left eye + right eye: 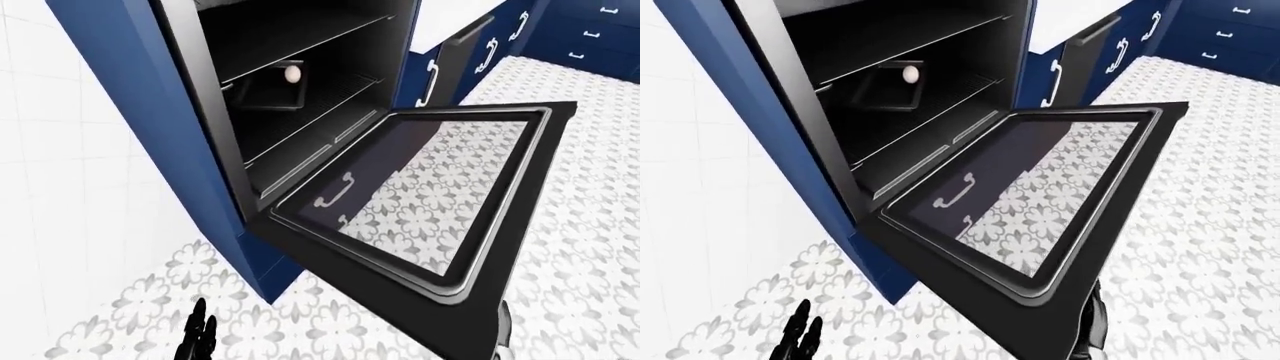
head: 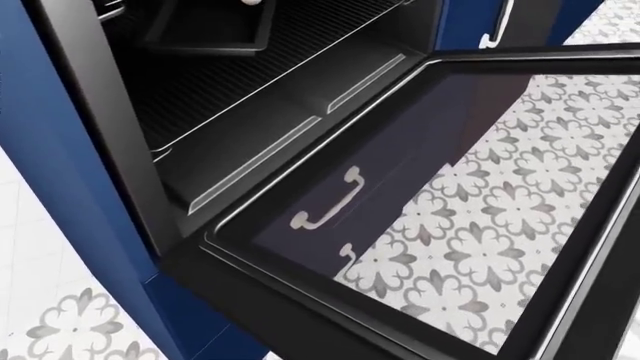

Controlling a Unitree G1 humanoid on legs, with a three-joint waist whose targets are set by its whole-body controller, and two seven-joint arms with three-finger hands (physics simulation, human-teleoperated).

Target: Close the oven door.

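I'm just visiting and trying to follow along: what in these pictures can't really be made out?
- Right hand: right-eye view, mostly hidden under the black glass-paned oven door; whether it touches the door cannot be told.
- Left hand: left-eye view, cut off by the bottom edge; grip unclear.
- Small white egg-like thing on the dark tray: too small to identify.
- Head view: neither hand shows; the door fills it.

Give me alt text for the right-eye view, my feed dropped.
The oven door hangs wide open, dropped flat, floor tiles showing through its glass. Inside the dark oven, an egg sits on a black tray. Both hands are low: left hand bottom left, right hand under the door's near edge.
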